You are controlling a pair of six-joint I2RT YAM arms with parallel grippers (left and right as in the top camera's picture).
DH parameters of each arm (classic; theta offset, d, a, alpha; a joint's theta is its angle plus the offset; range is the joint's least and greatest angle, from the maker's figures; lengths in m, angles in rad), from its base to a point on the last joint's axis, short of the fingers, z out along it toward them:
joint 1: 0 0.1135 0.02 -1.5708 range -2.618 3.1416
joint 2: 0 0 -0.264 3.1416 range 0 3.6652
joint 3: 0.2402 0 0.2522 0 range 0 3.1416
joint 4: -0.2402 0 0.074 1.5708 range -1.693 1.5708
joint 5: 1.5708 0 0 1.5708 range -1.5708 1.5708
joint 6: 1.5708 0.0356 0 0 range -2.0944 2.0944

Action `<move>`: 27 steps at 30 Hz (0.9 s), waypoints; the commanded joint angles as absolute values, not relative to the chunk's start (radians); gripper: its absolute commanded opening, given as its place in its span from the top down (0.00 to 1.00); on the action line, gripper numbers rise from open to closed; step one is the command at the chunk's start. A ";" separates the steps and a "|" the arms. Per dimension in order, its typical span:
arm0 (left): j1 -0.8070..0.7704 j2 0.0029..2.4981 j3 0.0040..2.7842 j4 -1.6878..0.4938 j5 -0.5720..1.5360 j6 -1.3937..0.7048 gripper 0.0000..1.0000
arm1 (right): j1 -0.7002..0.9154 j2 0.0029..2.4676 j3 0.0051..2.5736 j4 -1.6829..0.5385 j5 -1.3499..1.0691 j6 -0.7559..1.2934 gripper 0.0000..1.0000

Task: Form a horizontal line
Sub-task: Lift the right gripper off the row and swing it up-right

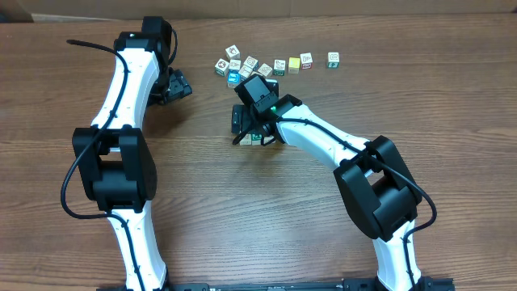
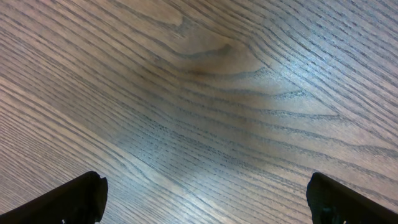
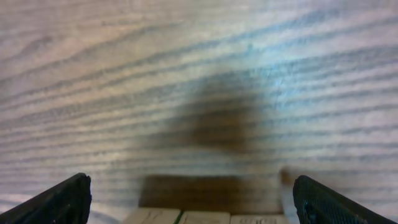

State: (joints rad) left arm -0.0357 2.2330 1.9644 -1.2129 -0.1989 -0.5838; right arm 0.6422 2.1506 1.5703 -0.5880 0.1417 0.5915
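Observation:
Several small picture cubes lie at the back centre: a loose cluster (image 1: 235, 65) and a rough row running right from it, ending in a lone cube (image 1: 333, 58). My right gripper (image 1: 247, 129) points down in front of the cluster, over a few cubes (image 1: 256, 140) mostly hidden under it. In the right wrist view its fingers (image 3: 199, 202) are open, with a short row of three cube tops (image 3: 205, 218) between them at the bottom edge. My left gripper (image 1: 179, 85) is open and empty over bare wood (image 2: 205, 199), left of the cubes.
The wooden table (image 1: 210, 210) fills the view. The left arm (image 1: 121, 105) stretches along the left side. The right arm (image 1: 339, 149) crosses from the front right towards the centre.

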 commanded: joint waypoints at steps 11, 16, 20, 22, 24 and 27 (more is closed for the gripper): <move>-0.039 2.212 1.985 -1.214 -0.209 -0.580 0.00 | 0.542 2.155 1.563 -0.464 0.205 0.572 0.00; -0.039 2.212 1.985 -1.215 -0.209 -0.579 0.00 | 0.508 2.155 1.563 -0.464 0.205 0.572 0.00; -0.039 2.212 1.985 -1.215 -0.209 -0.580 0.00 | 0.495 2.155 1.563 -0.437 0.206 0.568 0.00; -0.039 2.212 1.985 -1.215 -0.209 -0.580 0.00 | 0.488 2.155 1.564 -0.415 0.200 0.546 0.00; -0.039 2.212 1.985 -1.214 -0.209 -0.579 0.00 | 0.481 2.155 1.565 -0.415 0.189 0.533 0.01; -0.039 2.212 1.985 -1.214 -0.209 -0.580 0.00 | 0.466 2.148 1.597 -0.473 0.095 0.454 0.03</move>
State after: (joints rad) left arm -0.0357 2.2330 1.9644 -1.2125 -0.1989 -0.5838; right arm 0.4870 2.1509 1.5715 -0.4431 0.1665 0.5301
